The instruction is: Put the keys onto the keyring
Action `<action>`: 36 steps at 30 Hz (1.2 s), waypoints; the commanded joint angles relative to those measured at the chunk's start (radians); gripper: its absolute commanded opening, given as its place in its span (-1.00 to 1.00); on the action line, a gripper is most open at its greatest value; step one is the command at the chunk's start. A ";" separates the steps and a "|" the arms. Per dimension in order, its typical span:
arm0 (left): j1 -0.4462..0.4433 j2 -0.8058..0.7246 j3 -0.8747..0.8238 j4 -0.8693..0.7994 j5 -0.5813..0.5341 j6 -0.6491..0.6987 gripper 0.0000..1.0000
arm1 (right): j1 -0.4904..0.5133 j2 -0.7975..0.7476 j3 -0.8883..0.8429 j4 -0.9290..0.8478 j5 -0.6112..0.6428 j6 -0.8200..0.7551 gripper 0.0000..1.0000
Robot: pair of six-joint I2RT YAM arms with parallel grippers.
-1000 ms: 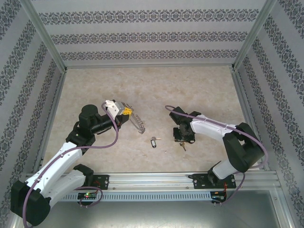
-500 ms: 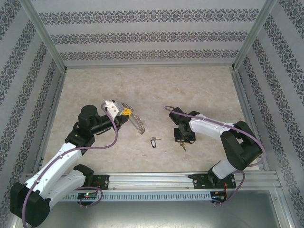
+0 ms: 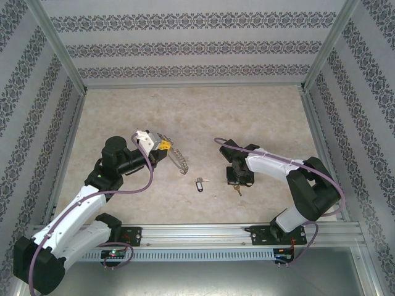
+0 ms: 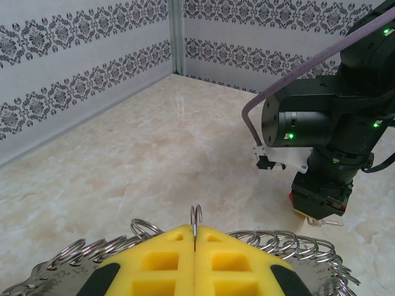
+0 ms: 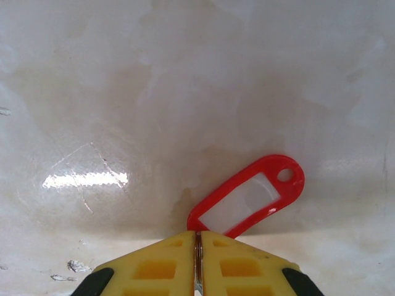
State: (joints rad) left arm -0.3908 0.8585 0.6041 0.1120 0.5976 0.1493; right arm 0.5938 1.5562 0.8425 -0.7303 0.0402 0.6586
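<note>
Left gripper (image 4: 195, 233) has its pads pressed together on one wire loop of the keyring (image 4: 281, 245), with the wire poking up between the tips. The other rings fan out on both sides of the pads, and in the top view the chain trails near-right above the table (image 3: 259, 111). This looks like holding the ring up as a steady target. Right gripper (image 5: 198, 242) is also closed, with a thin metal sliver between the pads. The red tag (image 5: 247, 196) lies flat on the surface just past the tips, so it is probably pinching the red-tag key by its metal end, low down. Dark-tag key (image 3: 199, 183) lies loose between the two grippers, near the keyring's free end and apart from both. There is plenty of open table on the far side, and the patterned walls (image 3: 185, 49) are well apart from both arms. The near rail (image 3: 203, 231) is closer. The loose key sits in the lane between the grippers, so a low sweep across could knock it.
</note>
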 commanded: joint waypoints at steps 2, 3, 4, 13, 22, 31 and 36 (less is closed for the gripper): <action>0.007 -0.010 0.013 0.019 0.012 0.012 -1.00 | 0.008 0.005 0.024 -0.030 0.009 0.007 -0.76; 0.006 -0.011 0.013 0.018 0.012 0.012 -1.00 | 0.009 0.006 0.024 -0.032 0.009 0.006 -0.76; 0.005 -0.010 0.014 0.017 0.011 0.011 -1.00 | 0.009 0.006 0.024 -0.033 0.009 0.004 -0.76; 0.007 -0.010 0.015 0.020 0.013 0.010 -1.00 | 0.008 0.010 0.026 -0.039 0.000 -0.007 -0.74; 0.006 -0.014 0.009 0.028 0.011 0.006 -1.00 | 0.009 0.002 0.030 -0.054 -0.004 -0.013 -0.74; 0.005 -0.023 0.005 0.028 0.013 0.004 -1.00 | 0.012 0.037 0.030 -0.053 -0.016 -0.013 -0.75; 0.006 -0.028 0.005 0.021 0.011 0.006 -1.00 | 0.014 0.026 0.035 -0.054 -0.005 -0.010 -0.77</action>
State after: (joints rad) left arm -0.3908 0.8570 0.6041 0.1120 0.5972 0.1493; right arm 0.5941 1.5829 0.8558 -0.7570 0.0288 0.6510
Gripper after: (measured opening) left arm 0.042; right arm 0.118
